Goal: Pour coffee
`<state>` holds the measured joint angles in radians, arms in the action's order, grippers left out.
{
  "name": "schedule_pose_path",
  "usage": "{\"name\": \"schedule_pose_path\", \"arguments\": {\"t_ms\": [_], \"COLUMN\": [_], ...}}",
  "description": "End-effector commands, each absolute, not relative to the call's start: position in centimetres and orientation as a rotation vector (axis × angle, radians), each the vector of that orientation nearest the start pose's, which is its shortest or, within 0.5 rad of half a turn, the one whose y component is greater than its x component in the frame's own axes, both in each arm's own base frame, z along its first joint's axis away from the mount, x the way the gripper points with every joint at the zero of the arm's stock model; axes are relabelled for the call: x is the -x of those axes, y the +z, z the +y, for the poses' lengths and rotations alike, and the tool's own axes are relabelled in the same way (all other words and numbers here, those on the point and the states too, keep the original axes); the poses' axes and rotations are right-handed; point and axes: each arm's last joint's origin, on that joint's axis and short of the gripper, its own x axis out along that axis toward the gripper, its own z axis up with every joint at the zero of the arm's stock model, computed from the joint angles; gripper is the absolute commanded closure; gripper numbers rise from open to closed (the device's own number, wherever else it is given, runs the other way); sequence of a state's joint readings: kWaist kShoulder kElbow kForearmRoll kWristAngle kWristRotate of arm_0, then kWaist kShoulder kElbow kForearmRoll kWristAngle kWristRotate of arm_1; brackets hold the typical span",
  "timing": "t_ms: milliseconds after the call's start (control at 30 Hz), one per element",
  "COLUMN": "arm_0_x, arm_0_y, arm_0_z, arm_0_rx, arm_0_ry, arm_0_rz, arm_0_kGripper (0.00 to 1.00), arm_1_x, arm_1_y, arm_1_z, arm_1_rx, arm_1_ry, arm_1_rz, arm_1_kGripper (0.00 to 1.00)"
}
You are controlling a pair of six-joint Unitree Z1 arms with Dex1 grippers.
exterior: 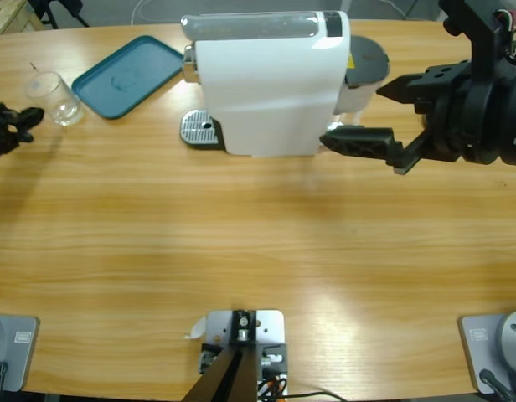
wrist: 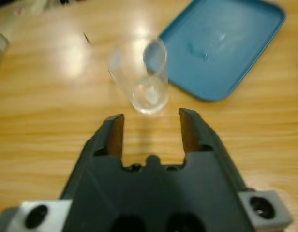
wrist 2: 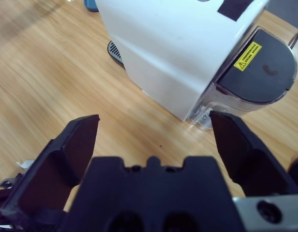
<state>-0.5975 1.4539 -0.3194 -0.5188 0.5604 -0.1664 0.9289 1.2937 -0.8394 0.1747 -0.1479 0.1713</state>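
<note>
1. Left fingers (wrist: 151, 130) spread, holding nothing, low over the counter (exterior: 258, 251); in the high view they sit at the far left edge (exterior: 23, 121).
2. Clear glass tumbler (wrist: 141, 77) stands upright just ahead of the left fingertips, lined up with the gap between them, not touching; in the high view it is just beside them (exterior: 55, 98).
3. The tumbler holds no coffee; its base only shows pale glints.
4. Teal tray (wrist: 226, 43) lies flat beyond and to one side of the tumbler, close to it, apart from the left fingers.
5. Right fingers (wrist 2: 154, 140) spread wide, gripping nothing; in the high view (exterior: 384, 113) they point at the machine's side.
6. White coffee machine (wrist 2: 178, 48) sits just ahead of the right fingers, with its dark-lidded clear tank (wrist 2: 258, 72) nearest one fingertip; contact can't be told.
7. Metal drip grate (exterior: 199, 128) sticks out on the machine's far side from the right fingers.
</note>
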Motion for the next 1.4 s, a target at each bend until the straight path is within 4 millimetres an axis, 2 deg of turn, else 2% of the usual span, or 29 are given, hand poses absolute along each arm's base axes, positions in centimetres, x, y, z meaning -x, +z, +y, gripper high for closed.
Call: {"name": "schedule_pose_path", "arguments": {"t_ms": [33,133,300,500,600,733,1000,1400], "arm_0_x": [-15.6,-16.2,-17.8,-20.8,-23.0,-24.6,-26.4,-28.5], "arm_0_y": [24.2,25.3,26.8,25.8,25.5,24.9,22.2,20.2], "arm_0_z": [-7.0,-5.4,-5.5,-2.8,-3.1,-3.4,-3.6,-4.0], "arm_0_rx": [-0.2,-0.218,-0.32,-0.204,-0.207,-0.214,-0.231,-0.224], "arm_0_ry": [0.009,0.063,-0.045,-0.112,-0.139,-0.167,-0.167,-0.179], "arm_0_rz": [0.415,0.434,0.458,0.544,0.567,0.56,0.638,0.611], "arm_0_kGripper": [0.004,0.004,0.004,0.004,0.004,0.004,0.004,0.004], "arm_1_x": [-14.4,-14.5,-14.9,-15.6,-16.1,-16.7,-17.8,-19.7], "arm_1_y": [30.9,30.9,30.8,30.3,29.8,28.8,27.4,26.0], "arm_1_z": [17.8,17.9,18.3,19.2,19.9,20.9,22.3,22.6], "arm_1_rx": [0.183,0.183,0.189,0.184,0.188,0.192,0.193,0.176], "arm_1_ry": [0.681,0.678,0.666,0.668,0.668,0.674,0.682,0.671], "arm_1_rz": [0.652,0.649,0.65,0.643,0.65,0.664,0.686,0.723], "arm_1_kGripper": [0.0,0.0,0.0,0.0,0.0,0.0,0.0,0.0]}}
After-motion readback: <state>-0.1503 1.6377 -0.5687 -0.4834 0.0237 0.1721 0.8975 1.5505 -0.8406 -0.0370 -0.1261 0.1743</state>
